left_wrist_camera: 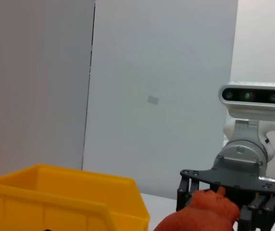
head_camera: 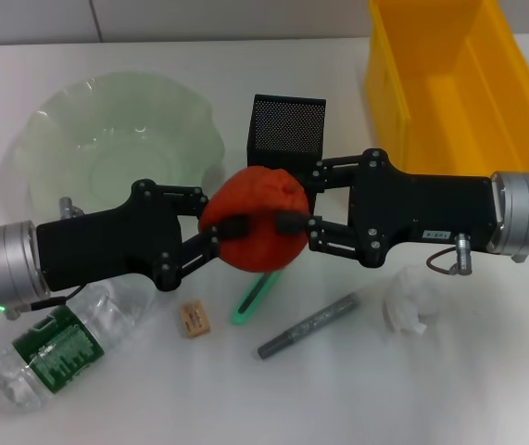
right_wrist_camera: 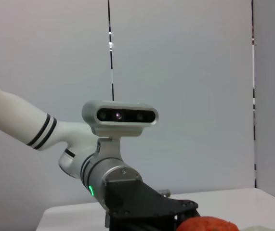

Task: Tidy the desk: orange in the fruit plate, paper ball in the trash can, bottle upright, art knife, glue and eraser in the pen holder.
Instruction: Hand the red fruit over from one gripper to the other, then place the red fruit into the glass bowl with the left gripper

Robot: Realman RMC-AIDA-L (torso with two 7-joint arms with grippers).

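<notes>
The orange [head_camera: 255,218] hangs above the table's middle, between both grippers. My left gripper [head_camera: 227,213] holds it from the left and my right gripper [head_camera: 296,199] from the right, each with a finger pad pressed on the peel. The left wrist view shows the orange [left_wrist_camera: 200,216] in front of the right gripper [left_wrist_camera: 233,192]. The green glass fruit plate [head_camera: 120,139] stands at the back left. A white paper ball [head_camera: 410,301] lies under the right arm. The bottle [head_camera: 60,348] lies on its side at the front left. The eraser [head_camera: 194,320] is beside it.
The yellow trash can [head_camera: 454,83] stands at the back right and the black mesh pen holder [head_camera: 287,130] behind the orange. A slim green item [head_camera: 250,298] and a grey pen-shaped item [head_camera: 308,326] lie in front. The green one is the art knife and the grey one the glue.
</notes>
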